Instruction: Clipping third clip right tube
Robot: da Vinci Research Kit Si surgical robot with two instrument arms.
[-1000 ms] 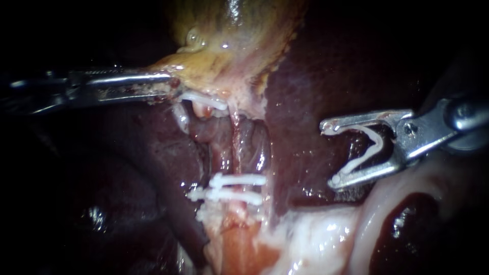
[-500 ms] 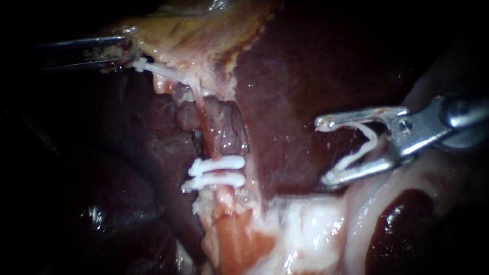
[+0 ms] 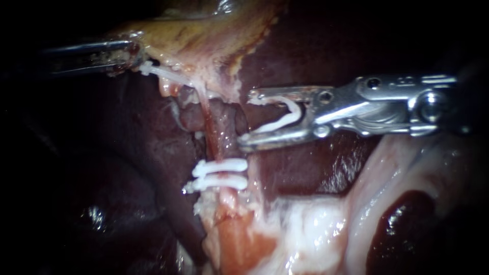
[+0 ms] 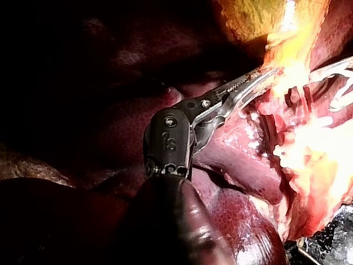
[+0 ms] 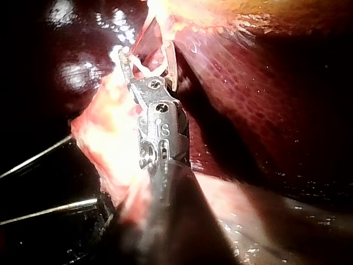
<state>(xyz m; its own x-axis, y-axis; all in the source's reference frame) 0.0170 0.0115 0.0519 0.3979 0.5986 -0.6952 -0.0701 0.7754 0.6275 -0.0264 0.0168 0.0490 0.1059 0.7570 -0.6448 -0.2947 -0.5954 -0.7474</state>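
Just beside the tube [image 3: 213, 137], above two set clips [image 3: 224, 165] | right instrument [image 3: 247, 118] is arriving from well off to the side, jaws spread, cradling an open clip [image 3: 282, 118] (not yet straddling the tube) | left instrument [image 3: 125, 53] is pinching the gallbladder [image 3: 204, 35] edge | clipping is probably nearing.

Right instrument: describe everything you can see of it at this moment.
The right instrument is shiny metal, its shaft coming in from the right, nearly level over the dark liver. A riveted hinge carries two slim jaws, held apart around a white clip, a V whose legs lie against both jaws. The tips sit just beside the reddish tube, above the two shut clips on it; the tube is not between the jaws. Whether the lower tip touches tissue is unclear.
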